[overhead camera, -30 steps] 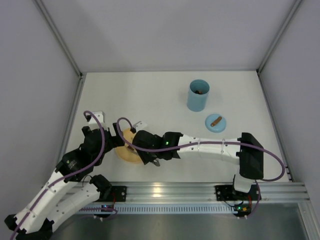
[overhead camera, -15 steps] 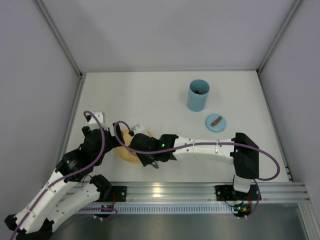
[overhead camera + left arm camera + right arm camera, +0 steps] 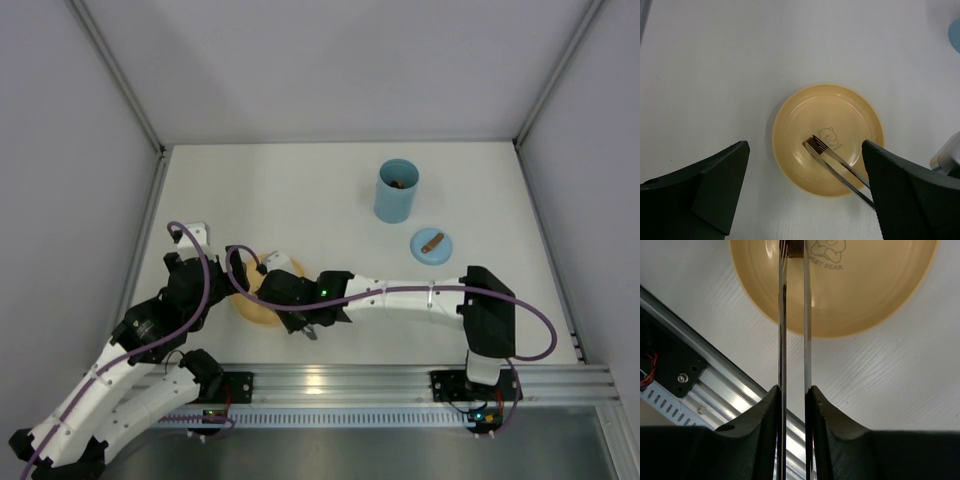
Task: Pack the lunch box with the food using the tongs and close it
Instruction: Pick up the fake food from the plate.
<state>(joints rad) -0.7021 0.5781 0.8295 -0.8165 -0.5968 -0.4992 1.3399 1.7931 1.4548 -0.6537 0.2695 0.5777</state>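
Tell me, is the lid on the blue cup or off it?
Off. The lid lies flat on the table beside the blue cup, whose top stands open.

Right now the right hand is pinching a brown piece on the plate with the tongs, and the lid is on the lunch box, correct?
No. The lid is off, lying beside the open lunch box, as the top external view shows. The rest holds: the right hand pinches a brown piece on the plate with the tongs.
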